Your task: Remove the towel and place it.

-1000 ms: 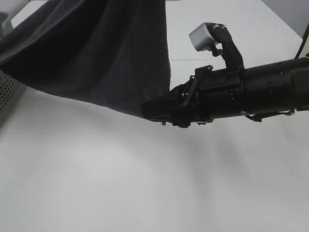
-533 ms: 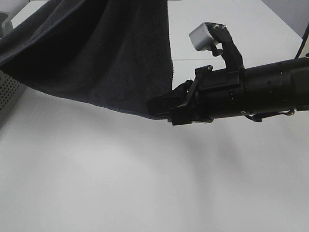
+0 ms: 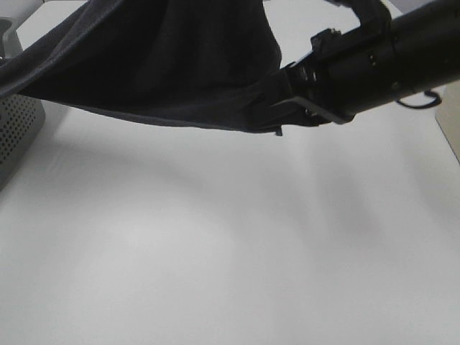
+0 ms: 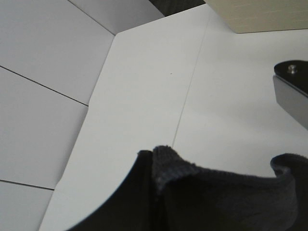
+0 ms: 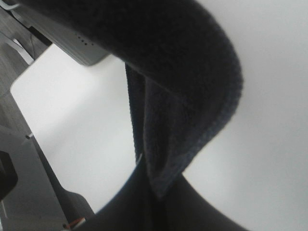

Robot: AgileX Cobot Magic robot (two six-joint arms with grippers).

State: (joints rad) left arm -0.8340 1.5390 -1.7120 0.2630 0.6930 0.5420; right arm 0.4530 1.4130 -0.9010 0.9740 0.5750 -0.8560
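Note:
The dark navy towel (image 3: 165,65) hangs in the air above the white table (image 3: 215,251), stretched from the upper left edge of the high view to my right gripper (image 3: 267,113). The right gripper is shut on the towel's lower right corner; its fingers show at the bottom of the right wrist view, where the folded towel crosses the upper middle of the frame. The left gripper is out of the high view. In the left wrist view only one finger (image 4: 291,89) shows, with the bunched towel (image 4: 207,197) gathered at the jaws, which appear shut on it.
A grey perforated box (image 3: 16,136) stands at the table's left edge under the towel. A grey device (image 5: 67,33) shows in the right wrist view. A beige board (image 4: 260,14) lies at the table's far side in the left wrist view.
My right arm has moved up and to the right with the towel corner in it. The towel's lower edge has risen and stretched flatter above the table.

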